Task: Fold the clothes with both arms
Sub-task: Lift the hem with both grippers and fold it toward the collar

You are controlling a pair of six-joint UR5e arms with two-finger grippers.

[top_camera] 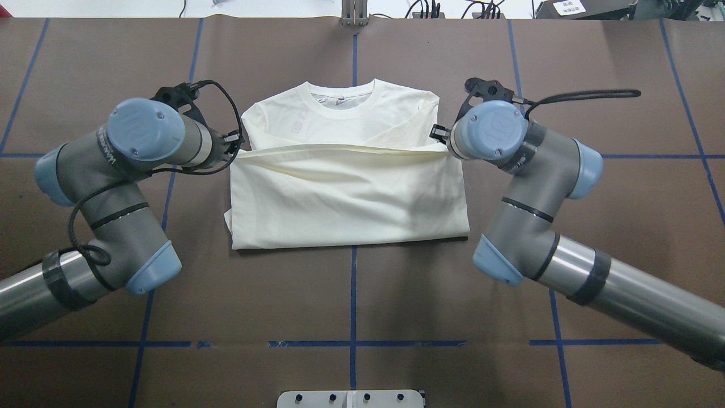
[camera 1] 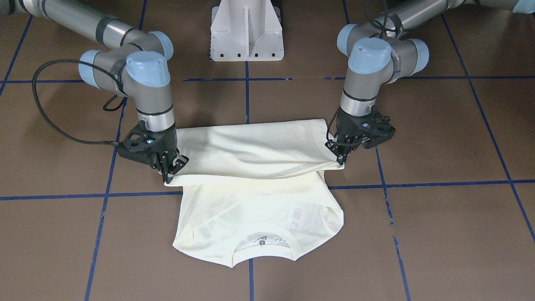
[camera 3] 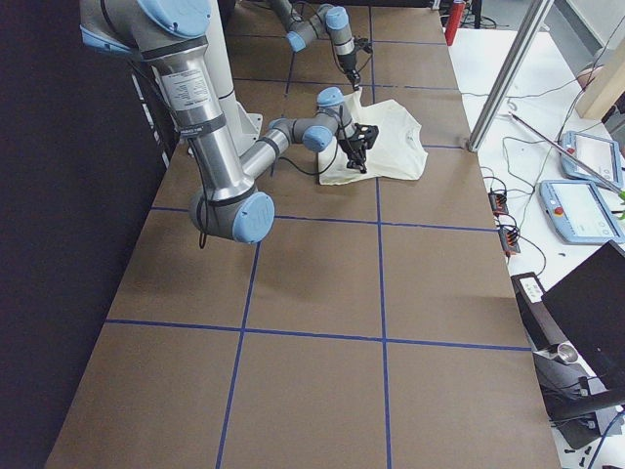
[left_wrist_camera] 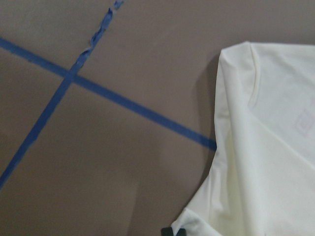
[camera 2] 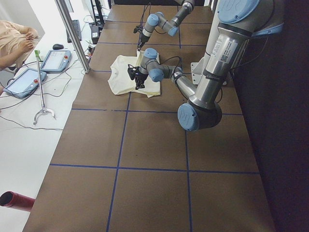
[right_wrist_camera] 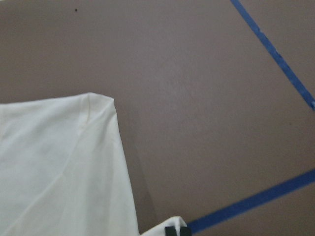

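Both grippers are clamped on the cream-white long-sleeve T-shirt (camera 1: 250, 152), one on each end of its folded-over hem edge. The left gripper (camera 1: 342, 160) has its fingers pinched together on one corner of that edge. The right gripper (camera 1: 169, 172) is pinched the same way on the opposite corner. Both point down, tips low near the table (camera 1: 439, 217). Whether the held corners touch the layer below, cannot tell.

The hem edge runs straight between the two grippers and sags a little in the middle. From that edge back toward the robot's side the shirt is doubled, with the fold line near the white pedestal (camera 1: 246, 33). Past the fingertips, away from the robot, a single layer lies flat and ends at the collar (camera 1: 264, 246). The plain reverse is up; faint reddish lettering (camera 1: 296, 217) shows through between the left gripper and the collar. The sleeves are tucked in along the sides.

Left wrist view: dark fingertip (left_wrist_camera: 172, 231) at the bottom edge with cloth on it, shirt shoulder ahead, blue tape (left_wrist_camera: 123, 101) crossing the brown surface beside it. Right wrist view: same layout, mirrored, fingertip (right_wrist_camera: 177, 230) at the bottom.

The left arm (top_camera: 113, 170) and right arm (top_camera: 527, 170) are bent at the elbow, wrists over the shirt's side edges.
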